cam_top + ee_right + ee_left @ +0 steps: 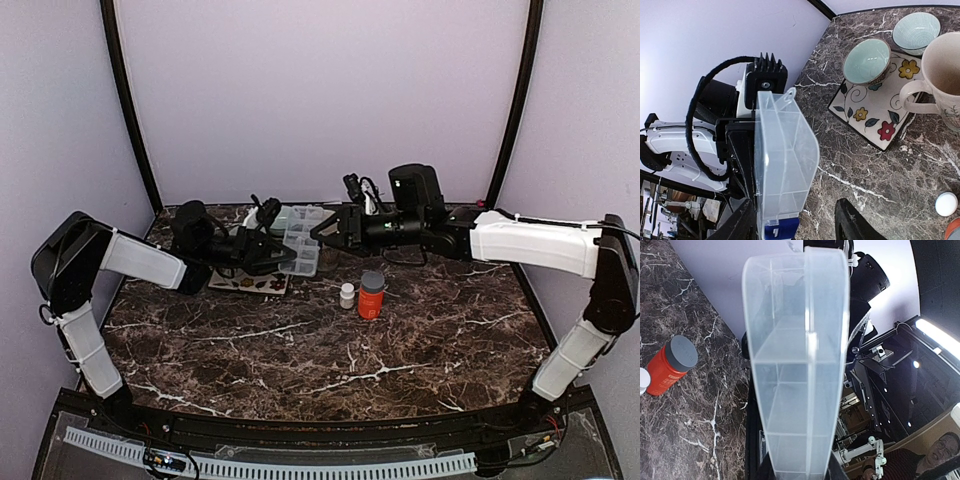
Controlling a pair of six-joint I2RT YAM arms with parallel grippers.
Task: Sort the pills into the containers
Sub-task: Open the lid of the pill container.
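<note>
A clear plastic compartment box (298,246) is held up on edge at the back of the table. My left gripper (262,250) is shut on its lower end (800,467), and its empty cells (795,365) fill the left wrist view. My right gripper (322,232) stands open around the same box (782,160). The box lies close against the left finger (735,225), with a clear gap to the right finger (855,225). An orange bottle with a grey cap (371,295) and a small white bottle (347,294) stand on the marble. No pills show.
A floral tile (875,105) lies at the back left under the left arm, carrying a pale green bowl (867,61), with a cream mug (942,75) beside it. A second bowl (916,30) sits beyond it. Purple walls close in the table (300,370).
</note>
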